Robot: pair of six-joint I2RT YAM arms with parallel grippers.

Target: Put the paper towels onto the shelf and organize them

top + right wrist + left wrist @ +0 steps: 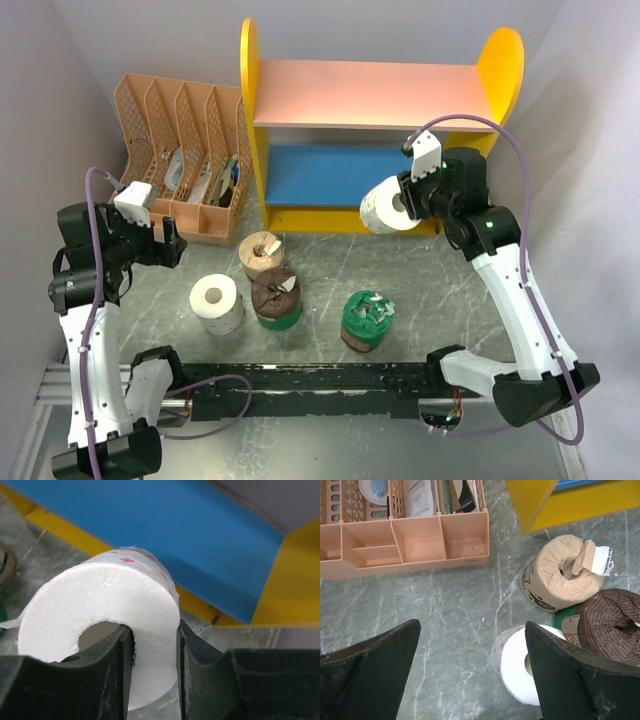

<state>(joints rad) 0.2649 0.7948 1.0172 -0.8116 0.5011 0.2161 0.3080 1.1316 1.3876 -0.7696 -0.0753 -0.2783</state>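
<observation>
The grey marbled bench is carrying the two-tier shelf at the back, with the peach file organizer standing just beside its left panel. The right hand is clenching the wall of a white roll, one finger in the hollow core and one outside, holding it off the bench just in front of the blue lower board. The left hand is hovering released, jaws wide, near the organizer. On the bench, a second white roll, a tan roll and a brown roll in green wrap are standing clustered; another green-wrapped roll is standing apart to their right.
</observation>
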